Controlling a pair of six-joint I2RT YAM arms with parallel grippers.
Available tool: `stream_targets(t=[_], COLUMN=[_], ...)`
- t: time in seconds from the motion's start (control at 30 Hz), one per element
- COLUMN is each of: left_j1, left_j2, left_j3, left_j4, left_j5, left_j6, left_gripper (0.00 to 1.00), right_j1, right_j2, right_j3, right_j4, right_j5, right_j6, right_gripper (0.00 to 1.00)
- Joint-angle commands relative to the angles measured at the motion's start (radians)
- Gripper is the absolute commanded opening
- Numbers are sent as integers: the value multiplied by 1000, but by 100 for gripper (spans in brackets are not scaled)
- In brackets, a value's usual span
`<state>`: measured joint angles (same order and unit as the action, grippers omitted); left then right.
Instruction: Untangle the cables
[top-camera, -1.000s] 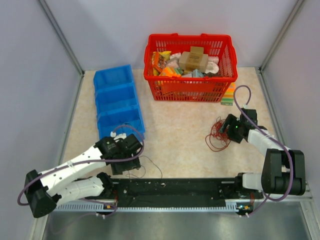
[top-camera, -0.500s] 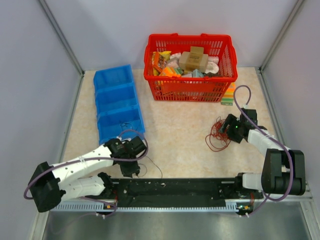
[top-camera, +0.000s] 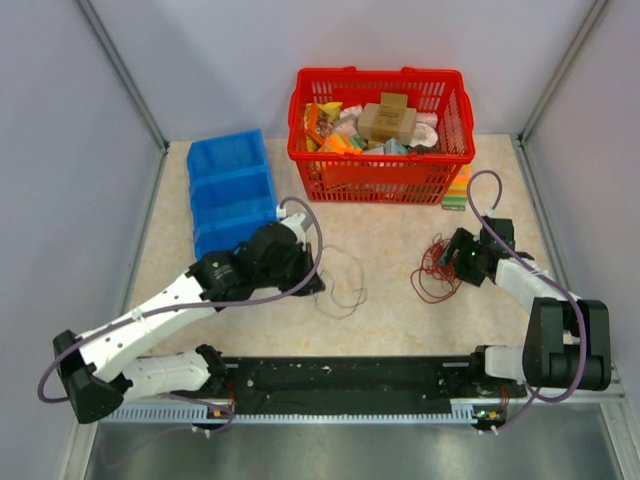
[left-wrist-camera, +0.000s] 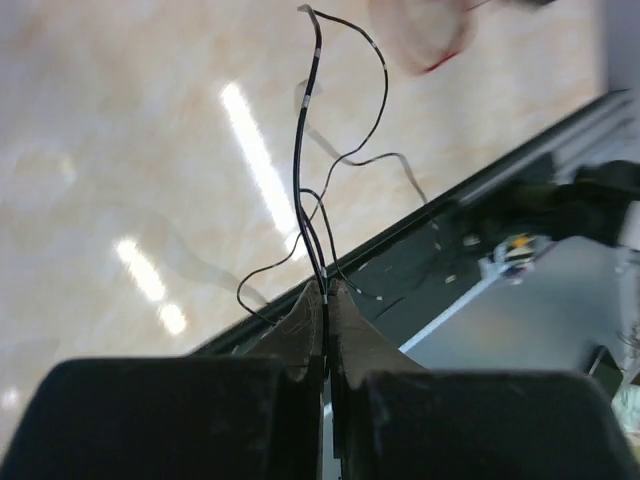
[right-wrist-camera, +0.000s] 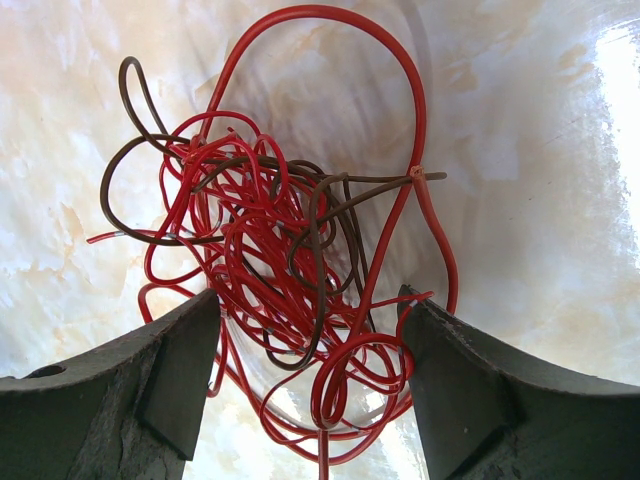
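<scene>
The cables (right-wrist-camera: 290, 230) are a loose tangle of thin red and dark-red wires (top-camera: 435, 272) lying on the table at the right. My right gripper (right-wrist-camera: 310, 300) is open, with its fingers either side of the tangle's near loops; the top view shows this gripper (top-camera: 450, 257) at the bundle's right edge. A separate thin black wire (left-wrist-camera: 312, 150) runs up out of my left gripper (left-wrist-camera: 325, 290), which is shut on it. From above, the left gripper (top-camera: 314, 283) is over the table's middle and the black wire (top-camera: 345, 285) loops to its right.
A red basket (top-camera: 380, 182) full of packets stands at the back. Blue bins (top-camera: 230, 190) line the back left. A coloured stack (top-camera: 457, 192) sits beside the basket's right end. A black rail (top-camera: 350, 378) runs along the near edge.
The left gripper closed on the black wire near the front rail and carried it away from the rail toward the table's middle. The right arm and the red tangle stayed still.
</scene>
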<state>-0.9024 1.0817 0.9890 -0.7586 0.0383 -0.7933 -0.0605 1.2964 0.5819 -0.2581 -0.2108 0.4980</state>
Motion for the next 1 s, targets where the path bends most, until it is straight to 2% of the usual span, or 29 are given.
stream_targets(t=[0.0, 0.17, 0.23, 0.33, 0.4, 0.5, 0.73, 0.9, 0.97], left_j1=[3, 3, 3, 14, 37, 120, 456, 605, 641], left_j2=[-60, 29, 55, 43, 26, -15, -101, -86, -91], left_j3=[134, 354, 446, 477, 470, 436, 234, 119, 88], left_j4=[353, 394, 339, 269, 213, 154, 235, 249, 217], left_j5=[98, 101, 13, -187, -276, -317, -190, -103, -149], left_j6=[264, 408, 417, 439, 451, 460, 471, 336, 269], left_gripper=[0, 0, 0, 0, 0, 0, 0, 0, 0], right_j1=[8, 8, 8, 8, 8, 7, 8, 8, 8], right_j2=[-5, -2, -2, -6, -6, 0, 4, 1, -2], right_j3=[-14, -13, -13, -14, -14, -11, -13, -13, -13], right_j4=[13, 13, 11, 10, 10, 11, 16, 14, 13], right_j5=[-1, -1, -2, -1, -1, -2, -7, -9, -7], right_j6=[-10, -12, -10, -12, -12, -12, -12, -13, -13], right_gripper=[71, 71, 71, 71, 71, 71, 71, 71, 71])
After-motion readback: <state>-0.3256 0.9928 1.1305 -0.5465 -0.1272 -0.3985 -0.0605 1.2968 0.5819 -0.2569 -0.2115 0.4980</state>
